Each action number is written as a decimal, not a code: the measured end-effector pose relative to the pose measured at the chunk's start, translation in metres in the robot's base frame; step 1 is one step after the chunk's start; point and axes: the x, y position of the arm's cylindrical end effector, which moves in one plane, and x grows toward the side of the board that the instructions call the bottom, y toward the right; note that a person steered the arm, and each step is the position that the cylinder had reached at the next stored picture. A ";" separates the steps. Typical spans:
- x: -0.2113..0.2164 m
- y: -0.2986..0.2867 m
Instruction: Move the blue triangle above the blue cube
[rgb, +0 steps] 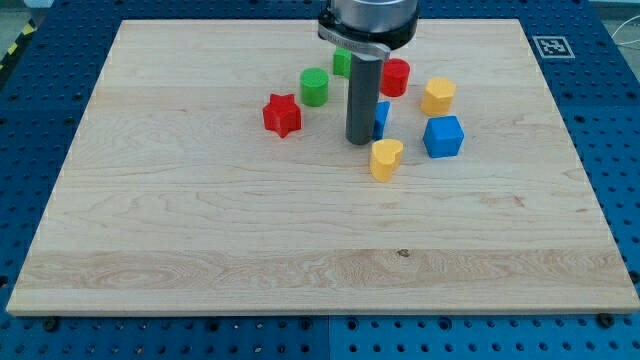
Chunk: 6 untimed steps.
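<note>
My rod comes down from the view's top and its tip (360, 141) rests on the board. The blue triangle (381, 119) is mostly hidden behind the rod; only its right edge shows, touching the rod's right side. The blue cube (443, 136) sits to the view's right of the tip, a short gap from the triangle and slightly lower in the view.
A yellow heart (385, 158) lies just below and right of the tip. A red star (282, 115) and a green cylinder (314, 87) are to the left. A red cylinder (395, 77), a yellow hexagon (438, 96) and a partly hidden green block (341, 64) are above. The wooden board (200, 230) sits on a blue pegboard.
</note>
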 end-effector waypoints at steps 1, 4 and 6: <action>-0.020 0.000; -0.066 0.022; -0.066 0.038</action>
